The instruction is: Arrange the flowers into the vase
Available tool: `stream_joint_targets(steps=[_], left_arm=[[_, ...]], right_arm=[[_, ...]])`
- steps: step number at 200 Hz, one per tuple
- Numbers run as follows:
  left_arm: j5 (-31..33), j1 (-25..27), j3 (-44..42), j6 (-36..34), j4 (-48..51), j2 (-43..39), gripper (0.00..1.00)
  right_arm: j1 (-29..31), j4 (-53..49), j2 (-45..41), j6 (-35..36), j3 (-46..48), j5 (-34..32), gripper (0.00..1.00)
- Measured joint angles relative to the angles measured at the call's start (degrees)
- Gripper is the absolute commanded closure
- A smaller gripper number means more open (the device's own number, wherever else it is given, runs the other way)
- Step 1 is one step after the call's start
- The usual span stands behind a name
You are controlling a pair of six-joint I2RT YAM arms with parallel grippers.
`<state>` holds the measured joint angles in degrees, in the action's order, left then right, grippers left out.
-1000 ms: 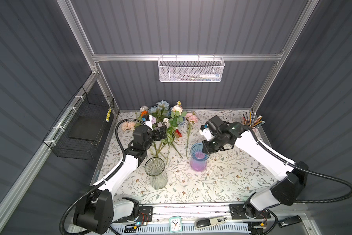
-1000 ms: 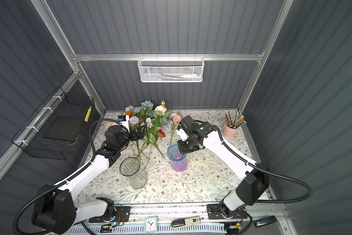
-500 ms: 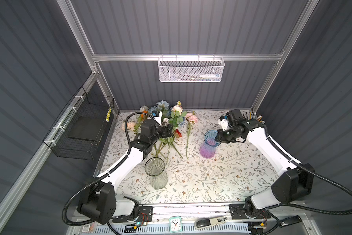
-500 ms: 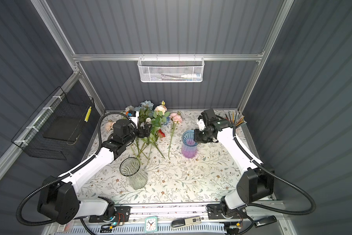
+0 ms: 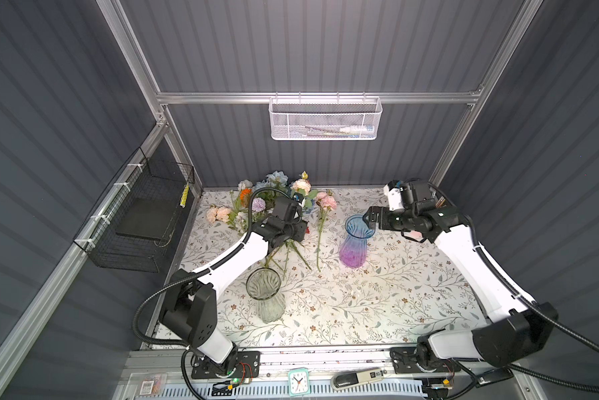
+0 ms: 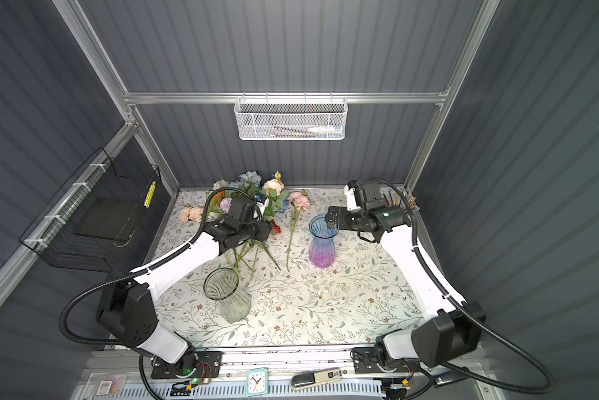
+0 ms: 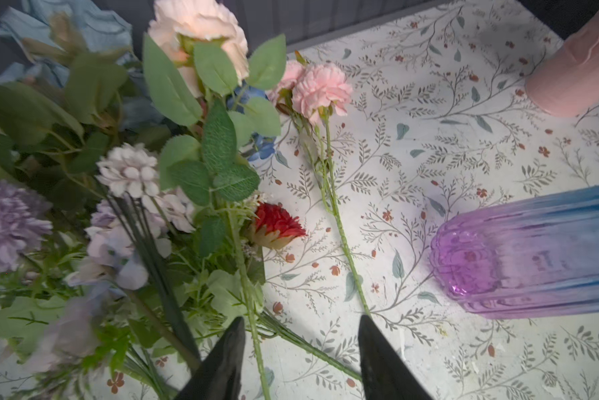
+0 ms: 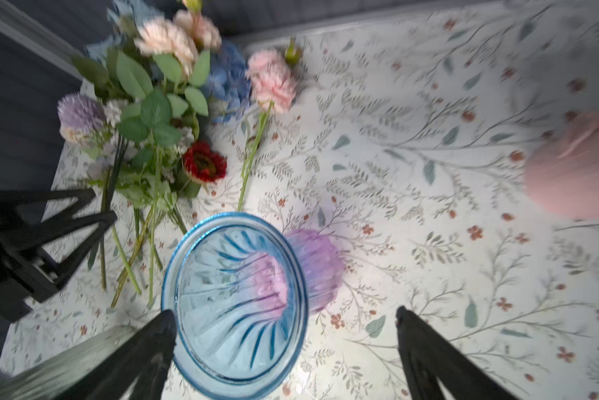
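Blue-purple vase (image 5: 355,242) shifted right, right gripper (image 8: 283,311) (jaws spread) at its rim.

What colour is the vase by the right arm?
The vase is blue on top, purple below; best in a top view.

The blue-to-purple ribbed glass vase (image 7: 533,249) is cut off by the left wrist view's edge — its mouth unseen. The pink round cup (image 8: 575,166) is blurred and cropped in the right wrist view.
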<state>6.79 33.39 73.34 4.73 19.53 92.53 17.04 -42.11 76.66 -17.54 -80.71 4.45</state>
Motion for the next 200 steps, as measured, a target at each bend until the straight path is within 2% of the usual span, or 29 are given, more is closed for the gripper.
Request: stream_joint_targets(steps=[33,74,100,124,146,162,178,200], left_arm=[[2.69,0.35,3.80,0.00,5.64,5.68,0.60],[8.63,0.46,6.58,0.33,10.73,10.75,0.66],[15.45,0.07,6.32,0.66,11.87,10.58,0.67],[17.90,-2.16,4.15,1.95,11.85,8.26,0.67],[18.84,-6.12,2.19,3.23,11.85,5.33,0.60],[19.43,-8.37,1.92,4.02,11.67,3.34,0.51],[19.37,-8.90,1.92,4.76,10.99,1.27,0.43],[18.10,-8.85,1.97,5.09,9.29,-1.55,0.39]], right_arm=[[-0.85,4.15,-6.12,0.48,3.26,-5.62,0.01],[-1.16,5.68,-6.25,0.87,6.51,-7.56,0.01],[-1.16,5.64,-5.29,1.11,7.06,-7.69,0.01],[-1.16,5.68,-4.81,1.31,7.04,-7.72,0.01],[-1.16,5.66,-4.76,1.57,7.04,-7.91,0.01],[-1.16,5.66,-4.76,1.95,7.04,-8.04,0.01],[-1.16,5.66,-4.76,2.27,6.95,-8.44,0.01],[-1.16,5.64,-4.76,2.64,6.84,-9.20,0.01]])
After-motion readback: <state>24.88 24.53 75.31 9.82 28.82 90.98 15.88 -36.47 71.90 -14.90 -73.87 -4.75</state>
